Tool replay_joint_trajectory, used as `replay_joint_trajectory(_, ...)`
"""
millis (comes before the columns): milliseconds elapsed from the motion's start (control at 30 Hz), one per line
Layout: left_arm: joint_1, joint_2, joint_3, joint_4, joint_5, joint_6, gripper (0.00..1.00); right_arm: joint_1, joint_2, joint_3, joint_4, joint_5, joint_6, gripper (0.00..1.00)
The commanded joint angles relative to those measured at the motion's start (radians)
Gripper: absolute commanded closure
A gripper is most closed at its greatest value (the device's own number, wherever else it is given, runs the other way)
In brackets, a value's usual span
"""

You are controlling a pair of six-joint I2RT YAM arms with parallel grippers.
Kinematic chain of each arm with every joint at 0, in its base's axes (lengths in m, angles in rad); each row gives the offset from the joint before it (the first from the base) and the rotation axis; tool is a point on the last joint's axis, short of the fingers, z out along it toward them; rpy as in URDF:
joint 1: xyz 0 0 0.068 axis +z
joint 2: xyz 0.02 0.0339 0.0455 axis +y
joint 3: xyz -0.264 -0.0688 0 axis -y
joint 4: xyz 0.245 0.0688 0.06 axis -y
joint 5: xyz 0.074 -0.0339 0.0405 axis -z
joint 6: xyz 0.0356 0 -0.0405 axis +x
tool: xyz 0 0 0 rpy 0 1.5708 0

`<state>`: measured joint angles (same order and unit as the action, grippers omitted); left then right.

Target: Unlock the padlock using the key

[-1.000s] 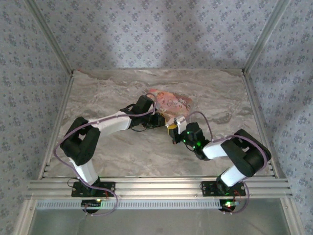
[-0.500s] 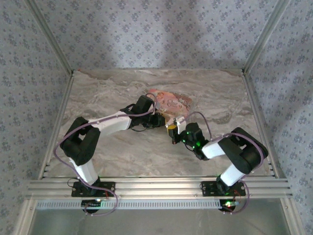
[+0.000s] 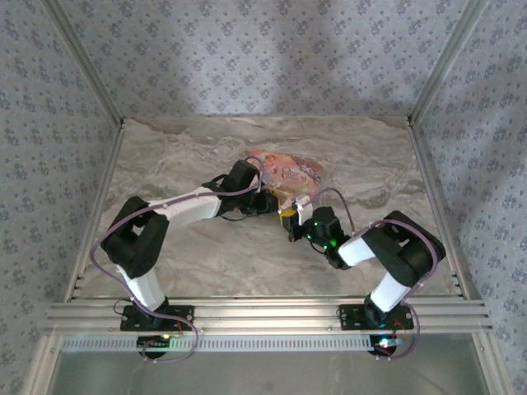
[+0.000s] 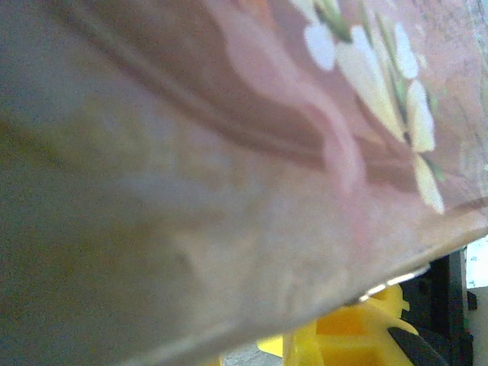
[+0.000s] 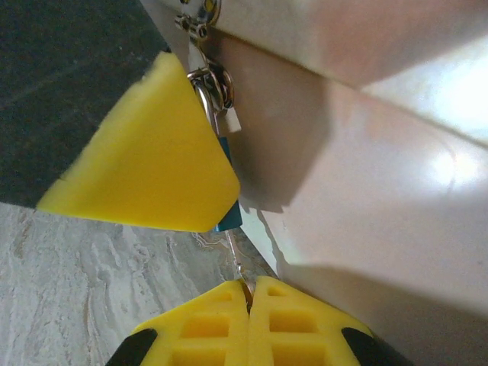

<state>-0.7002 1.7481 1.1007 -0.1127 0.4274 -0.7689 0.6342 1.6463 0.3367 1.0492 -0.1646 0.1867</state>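
Observation:
The small teal padlock (image 5: 230, 216) hangs off the table, its silver shackle (image 5: 207, 82) hooked into the zipper of a pink flowered pouch (image 3: 290, 174). My left gripper (image 3: 278, 204) is shut on the padlock, and one yellow finger (image 5: 152, 160) covers most of its body. The thin key (image 5: 237, 258) runs from my right gripper (image 5: 250, 284) up into the bottom of the padlock. The right gripper is shut on the key, its yellow pads pressed together. In the top view the right gripper (image 3: 295, 224) meets the left one at mid table.
The pouch (image 4: 229, 152) lies close against the left wrist camera, with yellow fingers (image 4: 335, 339) under its edge. Marbled tabletop (image 3: 206, 263) lies around the arms. Patterned walls and aluminium posts (image 3: 432, 164) close in the table.
The right arm's elbow has swung a little to the left. Both grippers stay where they were, with the same holds.

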Motion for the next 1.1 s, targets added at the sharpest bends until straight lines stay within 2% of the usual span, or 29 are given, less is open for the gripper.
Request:
replay_joint_trajectory(0,0.004,-0.028,0.017,0.025,0.055,-0.015,0.86,-0.011,0.015,-0.004,0.089,0.001,0.014,1.0)
replay_joint_trajectory(1067,0.004,-0.025,0.014,0.041,0.073,-0.03,0.86,-0.035,0.08,0.009,0.186,-0.042,0.057,1.0)
